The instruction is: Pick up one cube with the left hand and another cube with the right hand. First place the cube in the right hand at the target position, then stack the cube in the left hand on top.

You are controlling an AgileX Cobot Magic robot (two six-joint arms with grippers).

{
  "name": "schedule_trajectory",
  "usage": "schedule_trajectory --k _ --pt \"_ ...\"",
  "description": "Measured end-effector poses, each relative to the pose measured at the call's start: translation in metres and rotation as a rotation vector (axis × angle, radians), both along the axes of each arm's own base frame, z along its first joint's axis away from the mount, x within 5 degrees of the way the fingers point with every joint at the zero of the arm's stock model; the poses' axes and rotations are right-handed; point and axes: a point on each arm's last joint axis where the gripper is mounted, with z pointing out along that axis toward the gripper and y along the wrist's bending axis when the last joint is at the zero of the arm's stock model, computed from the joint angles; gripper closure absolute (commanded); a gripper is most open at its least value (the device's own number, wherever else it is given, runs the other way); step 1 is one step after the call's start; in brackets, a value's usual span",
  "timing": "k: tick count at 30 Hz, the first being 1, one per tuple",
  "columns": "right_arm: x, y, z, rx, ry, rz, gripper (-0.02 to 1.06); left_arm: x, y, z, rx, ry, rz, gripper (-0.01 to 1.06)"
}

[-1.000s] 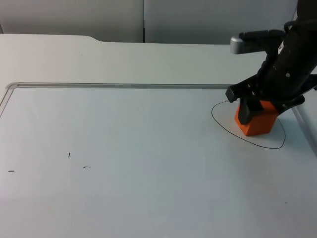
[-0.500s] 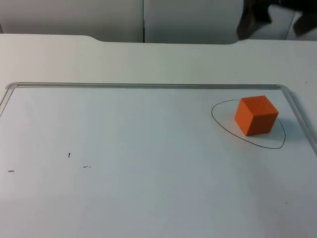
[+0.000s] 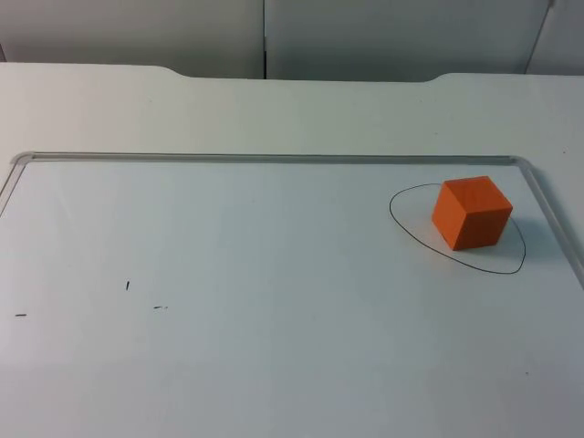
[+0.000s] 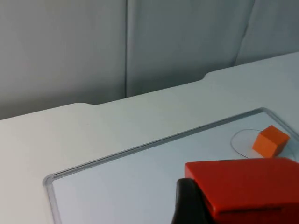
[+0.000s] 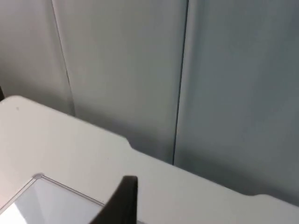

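Observation:
An orange cube (image 3: 471,213) rests on the whiteboard inside a hand-drawn oval outline (image 3: 406,228) near the board's right edge, with nothing touching it. The left wrist view shows the same orange cube (image 4: 270,141) in the distance, inside its outline. My left gripper (image 4: 240,210) is held high above the board's left side and is shut on a red cube (image 4: 247,184). My right gripper (image 5: 124,205) is raised well off the table and faces the grey partition wall.
The whiteboard's raised rim (image 3: 274,158) runs along the back and bends down the right side (image 3: 557,224), close to the orange cube. A few small pen marks (image 3: 128,286) dot the board's left. The grey partition wall (image 3: 265,36) closes the far side.
The right gripper let go of the orange cube, then rose up and back out of the top view. The cube stayed inside the oval.

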Motion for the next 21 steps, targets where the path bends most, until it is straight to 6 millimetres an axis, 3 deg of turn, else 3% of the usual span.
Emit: schedule_trajectory --k 5,8,13,14,19,21 --pt "-0.056 -0.018 -0.020 0.003 -0.045 0.000 0.00 0.034 -0.014 -0.003 -0.027 0.053 -0.143 0.89" --pt "-0.066 -0.021 -0.030 0.001 -0.038 0.001 0.00 0.046 -0.018 -0.004 -0.045 0.069 -0.189 0.89" --pt "-0.100 -0.032 -0.060 0.017 -0.036 -0.004 0.00 0.088 -0.033 -0.012 -0.098 0.073 -0.344 0.89" --pt "-0.100 -0.032 -0.060 0.017 -0.036 -0.004 0.00 0.088 -0.033 -0.012 -0.098 0.073 -0.344 0.89" --pt "-0.125 -0.041 -0.080 0.009 -0.069 -0.015 0.00 0.134 -0.044 -0.027 -0.179 0.062 -0.444 0.89" --pt "-0.128 -0.043 -0.082 0.002 -0.071 -0.018 0.00 0.143 -0.048 -0.032 -0.197 0.067 -0.459 0.89"
